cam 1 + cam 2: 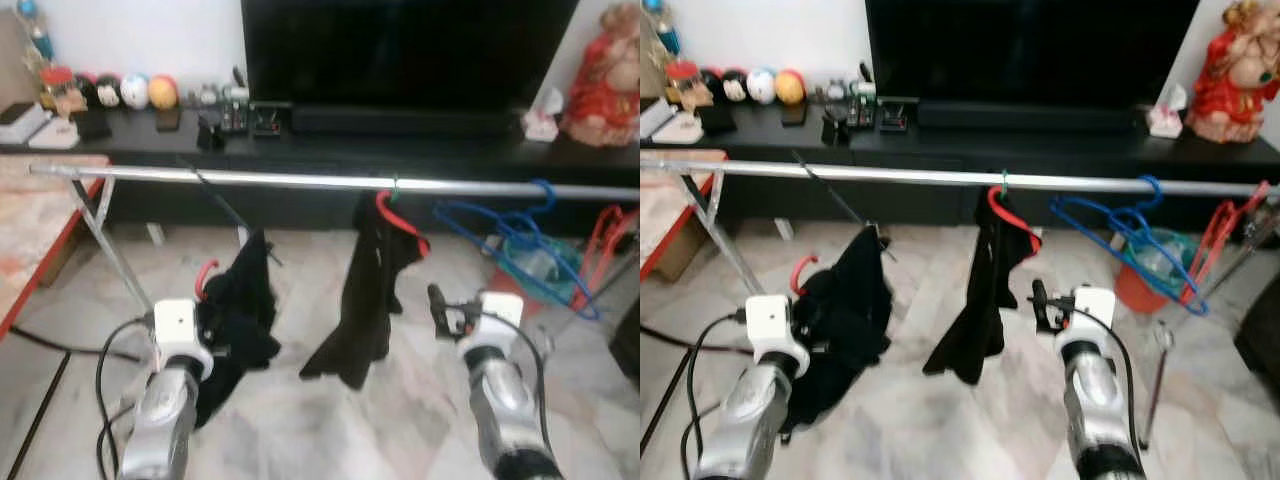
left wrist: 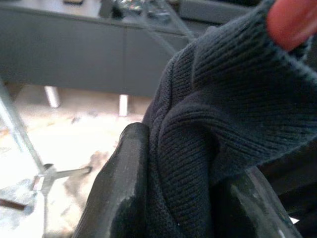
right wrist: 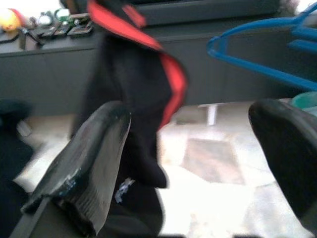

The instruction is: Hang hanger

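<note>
Left gripper (image 1: 205, 335) down at lower left has its jaws clenched on the red hanger with black knit garment (image 1: 238, 305), below the silver metal rail (image 1: 300, 180); right gripper (image 1: 440, 308) jaws gape, empty.

Head stereo looks fwd/down at long silver metal rail (image 1: 300, 181); wrist cams close-up, share black hanging garment (image 1: 985, 290).

I see a silver rail (image 1: 300, 181) crossing the frame ahead of a dark TV console (image 1: 400, 150). A red hanger (image 1: 400, 220) with a black garment (image 1: 368, 290) hangs at mid-rail; blue hangers (image 1: 520, 240) hang further right. Left gripper (image 1: 215, 325) is buried in a second black garment (image 1: 238, 310) on a red hanger hook (image 1: 203, 275), below the rail. Right gripper (image 1: 440, 308) hovers just right of the hung garment.
</note>
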